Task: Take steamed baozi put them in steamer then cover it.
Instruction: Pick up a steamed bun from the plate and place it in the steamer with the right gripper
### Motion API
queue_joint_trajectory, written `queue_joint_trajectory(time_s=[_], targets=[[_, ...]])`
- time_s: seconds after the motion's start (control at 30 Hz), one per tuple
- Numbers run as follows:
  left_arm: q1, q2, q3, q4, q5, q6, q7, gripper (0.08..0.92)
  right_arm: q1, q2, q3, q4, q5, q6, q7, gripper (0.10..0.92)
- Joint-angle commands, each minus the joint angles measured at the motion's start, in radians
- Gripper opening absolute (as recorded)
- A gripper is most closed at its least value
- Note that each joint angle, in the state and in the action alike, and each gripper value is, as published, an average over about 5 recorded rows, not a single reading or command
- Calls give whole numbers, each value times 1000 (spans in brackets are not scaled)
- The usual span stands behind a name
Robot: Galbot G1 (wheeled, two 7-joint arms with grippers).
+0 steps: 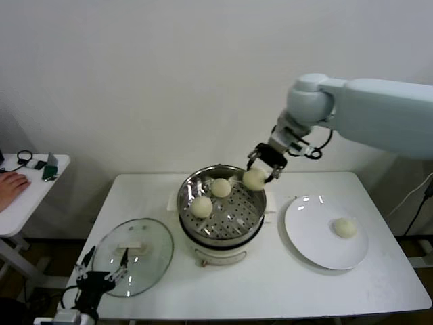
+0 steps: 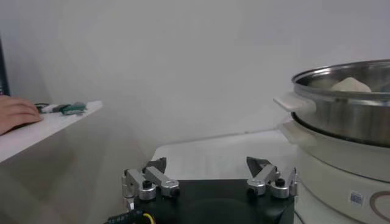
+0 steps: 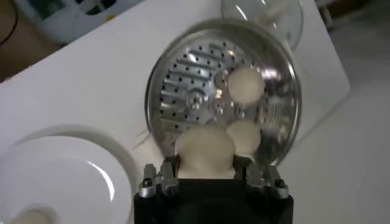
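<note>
The steel steamer (image 1: 191, 188) stands on its white cooker base at the table's middle, and two baozi (image 1: 201, 206) (image 1: 221, 187) lie on its perforated floor. My right gripper (image 1: 260, 169) is shut on a third baozi (image 1: 254, 178), held over the steamer's far right rim. In the right wrist view that baozi (image 3: 205, 151) fills the gap between the jaws, above the steamer (image 3: 183, 79). One more baozi (image 1: 345, 227) rests on the white plate (image 1: 308, 233). The glass cover (image 1: 149, 261) lies flat at the front left. My left gripper (image 1: 100, 276) waits open beside it.
A small side table (image 1: 20, 196) at the far left carries small items, and a person's hand (image 1: 11, 184) rests on it. The white wall is close behind the table's back edge. The steamer's side handle (image 2: 292, 103) juts out toward my left gripper.
</note>
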Motion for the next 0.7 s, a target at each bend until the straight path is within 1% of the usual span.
queue_joint_trajectory(time_s=[0.03, 0.2, 0.33, 0.5, 0.7], targets=[[4, -1, -2, -6, -4, 1, -1, 823, -99, 213, 11, 93, -165, 97, 48, 602], [5, 0, -5, -7, -5, 0, -1, 823, -198, 219, 1, 66, -270, 96, 79, 602], [4, 0, -6, -7, -6, 0, -1, 823, -260, 215, -3, 36, -324, 94, 96, 602], [6, 0, -6, -7, -6, 0, 0, 823, -300, 216, 3, -10, -355, 96, 104, 602], [4, -1, -5, -4, -6, 0, 0, 823, -305, 212, 7, -27, -378, 100, 119, 607]])
